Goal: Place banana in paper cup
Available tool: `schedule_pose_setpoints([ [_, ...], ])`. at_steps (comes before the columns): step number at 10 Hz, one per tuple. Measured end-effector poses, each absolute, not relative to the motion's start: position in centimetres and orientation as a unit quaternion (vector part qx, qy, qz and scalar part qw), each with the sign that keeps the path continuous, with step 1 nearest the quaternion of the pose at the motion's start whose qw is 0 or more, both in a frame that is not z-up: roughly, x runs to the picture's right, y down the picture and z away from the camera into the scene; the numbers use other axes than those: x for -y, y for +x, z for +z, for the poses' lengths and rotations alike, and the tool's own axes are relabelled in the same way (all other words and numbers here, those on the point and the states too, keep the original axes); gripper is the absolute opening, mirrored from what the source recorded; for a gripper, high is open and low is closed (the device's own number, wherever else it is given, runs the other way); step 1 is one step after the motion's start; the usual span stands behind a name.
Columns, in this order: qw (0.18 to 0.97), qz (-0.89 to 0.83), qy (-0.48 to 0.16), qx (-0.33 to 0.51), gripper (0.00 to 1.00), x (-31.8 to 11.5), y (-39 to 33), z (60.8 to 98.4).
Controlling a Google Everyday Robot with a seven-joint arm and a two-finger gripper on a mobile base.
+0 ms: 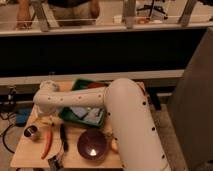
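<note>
The small pale-yellow banana (50, 120) lies on the wooden table (25, 152) at the left, just under the end of my white arm. The gripper (46, 114) hangs from the arm's end right above the banana, mostly hidden by the arm. The pale round shape at the table's back left is part of my arm's wrist.
A green tray (75, 115) with items sits mid-table under the arm. A metal can (31, 132), a red chili pepper (47, 142), a black tool (63, 138), a dark bowl (92, 145) and a round orange fruit (115, 145) lie along the front. A dark counter stands behind.
</note>
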State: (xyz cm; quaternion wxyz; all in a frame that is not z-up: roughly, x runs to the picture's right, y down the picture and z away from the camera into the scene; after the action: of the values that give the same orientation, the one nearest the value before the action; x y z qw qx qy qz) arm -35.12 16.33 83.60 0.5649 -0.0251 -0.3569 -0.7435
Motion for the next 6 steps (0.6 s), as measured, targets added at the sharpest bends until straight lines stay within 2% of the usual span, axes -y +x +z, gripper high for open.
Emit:
schedule_pose_setpoints([
  [5, 0.573, -0.737, -0.035, 0.356, 0.8, -17.5, -34.9, 85.0],
  [6, 0.574, -0.737, -0.036, 0.356, 0.76, -17.6, -35.0, 85.3],
])
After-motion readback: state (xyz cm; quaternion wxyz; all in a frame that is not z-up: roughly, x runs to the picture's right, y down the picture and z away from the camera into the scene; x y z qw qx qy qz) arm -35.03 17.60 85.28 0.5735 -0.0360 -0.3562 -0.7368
